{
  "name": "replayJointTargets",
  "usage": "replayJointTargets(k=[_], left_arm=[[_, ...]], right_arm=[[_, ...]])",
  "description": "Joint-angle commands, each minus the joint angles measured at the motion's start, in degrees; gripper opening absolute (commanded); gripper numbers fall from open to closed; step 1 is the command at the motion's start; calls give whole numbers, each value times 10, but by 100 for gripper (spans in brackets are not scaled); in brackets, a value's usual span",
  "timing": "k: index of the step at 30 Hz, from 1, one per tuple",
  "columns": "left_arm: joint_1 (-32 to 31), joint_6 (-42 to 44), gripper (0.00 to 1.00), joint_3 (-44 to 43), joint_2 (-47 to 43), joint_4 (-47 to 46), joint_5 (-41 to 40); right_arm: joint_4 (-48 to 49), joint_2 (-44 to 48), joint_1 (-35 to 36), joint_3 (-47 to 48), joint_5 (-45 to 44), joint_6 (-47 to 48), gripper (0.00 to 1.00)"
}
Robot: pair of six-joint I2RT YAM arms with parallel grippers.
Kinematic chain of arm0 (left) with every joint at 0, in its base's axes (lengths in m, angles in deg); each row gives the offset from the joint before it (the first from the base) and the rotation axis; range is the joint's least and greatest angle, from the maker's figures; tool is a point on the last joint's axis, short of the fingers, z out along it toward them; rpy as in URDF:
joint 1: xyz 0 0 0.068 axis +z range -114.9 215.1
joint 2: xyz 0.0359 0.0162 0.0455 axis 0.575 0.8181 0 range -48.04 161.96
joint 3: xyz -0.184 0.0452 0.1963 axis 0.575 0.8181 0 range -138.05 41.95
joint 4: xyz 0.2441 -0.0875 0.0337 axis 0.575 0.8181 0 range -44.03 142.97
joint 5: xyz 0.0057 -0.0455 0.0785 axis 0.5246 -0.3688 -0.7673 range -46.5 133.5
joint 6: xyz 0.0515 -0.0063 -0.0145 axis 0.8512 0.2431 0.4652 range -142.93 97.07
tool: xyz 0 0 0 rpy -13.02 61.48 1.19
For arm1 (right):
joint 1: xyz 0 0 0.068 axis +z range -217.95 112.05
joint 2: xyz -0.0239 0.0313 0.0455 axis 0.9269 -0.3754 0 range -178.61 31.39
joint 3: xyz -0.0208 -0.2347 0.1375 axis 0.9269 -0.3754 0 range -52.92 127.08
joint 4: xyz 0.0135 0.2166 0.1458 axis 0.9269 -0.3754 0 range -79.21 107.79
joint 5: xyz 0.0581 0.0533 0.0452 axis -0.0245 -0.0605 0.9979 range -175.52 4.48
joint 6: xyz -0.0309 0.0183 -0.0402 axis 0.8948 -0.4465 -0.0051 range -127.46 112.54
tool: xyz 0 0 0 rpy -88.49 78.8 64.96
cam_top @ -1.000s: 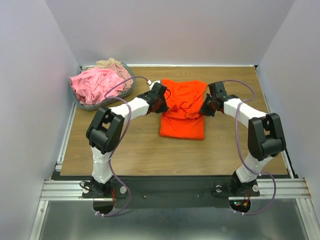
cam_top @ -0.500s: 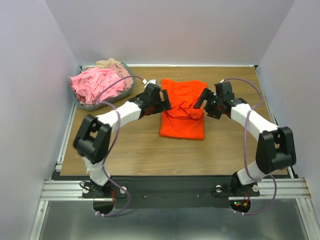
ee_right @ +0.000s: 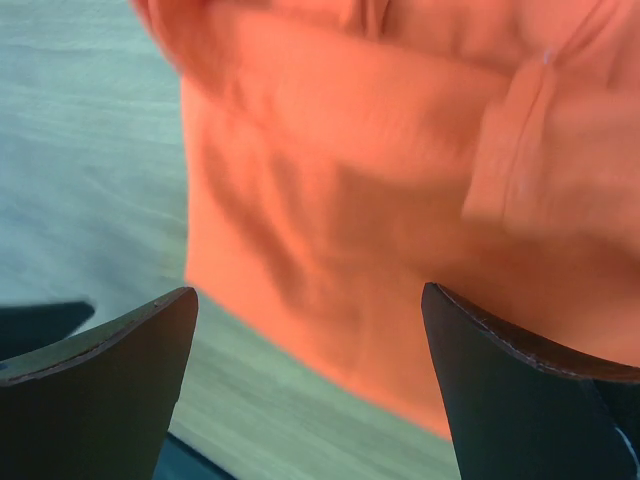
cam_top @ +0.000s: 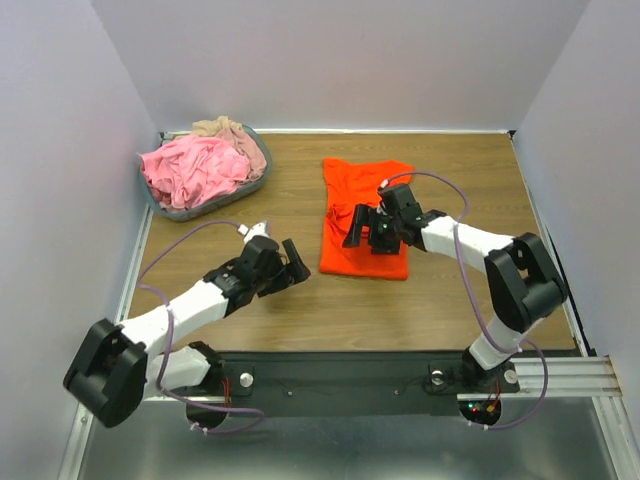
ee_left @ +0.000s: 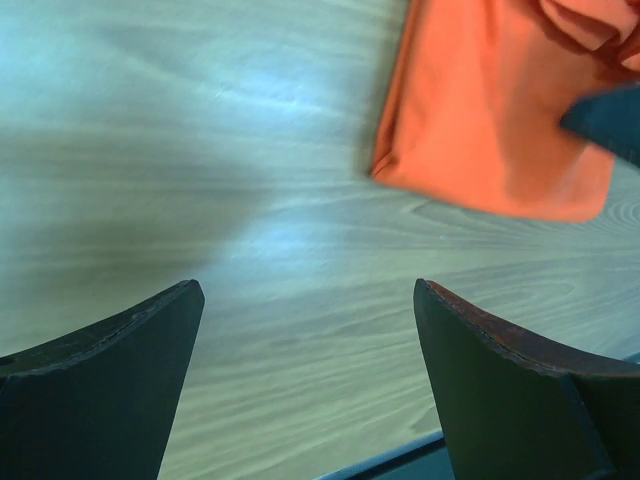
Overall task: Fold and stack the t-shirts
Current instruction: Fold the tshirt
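Top view: the orange-red t-shirt [cam_top: 366,190] lies part-folded on the bench [cam_top: 440,310], a little right of centre. Its long axis runs from the near edge toward the far wall, with the broader, rumpled end far and the neat folded edge near. The right jaws stand wide apart directly over the shirt's near half, gripping nothing. The left jaws, also apart and empty, hang over bare wood to the near left of the shirt, so the right arm [cam_top: 470,245] is plainly the one nearer the shirt. A pink t-shirt [cam_top: 195,168] and a beige t-shirt [cam_top: 228,130] sit heaped in the grey basket [cam_top: 160,208] at the far left corner, well apart from both arms.

Left wrist: the orange-red t-shirt's [ee_left: 480,110] near corner lies ahead and to the right of the open jaws, with bare bench between.

Right wrist: orange cloth [ee_right: 360,210] fills the space between and beyond the parted jaws, and a folded-in sleeve hem [ee_right: 505,150] shows at the right. The next fold likely falls to this arm, across the long axis.
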Motion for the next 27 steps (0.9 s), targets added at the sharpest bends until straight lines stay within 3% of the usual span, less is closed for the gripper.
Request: replayJointTargets(k=[1, 9, 12, 15, 18, 21, 24, 27], left_arm=[[-3, -35, 99, 39, -83, -2, -20], [-3, -35, 99, 21, -133, 64, -72], [-3, -34, 98, 20, -133, 66, -72], [-3, -39, 98, 25, -125, 42, -56], [-3, -35, 99, 28, -105, 15, -42], [-3, -21, 99, 7, -67, -5, -32], [-3, -9, 98, -21, -23, -12, -25], [-3, -5, 98, -31, 9, -27, -10]], right_arm=[[51, -44, -4, 67, -23, 28, 100], [46, -142, -17, 185, -91, 42, 100], [42, -166, -25, 241, -142, 62, 100], [36, -185, -30, 289, -274, 103, 100], [26, -184, -31, 316, -311, 150, 100], [13, -135, -31, 299, -314, 155, 100], [12, -47, -31, 224, -271, 129, 100], [13, 15, -31, 130, -122, 106, 100]])
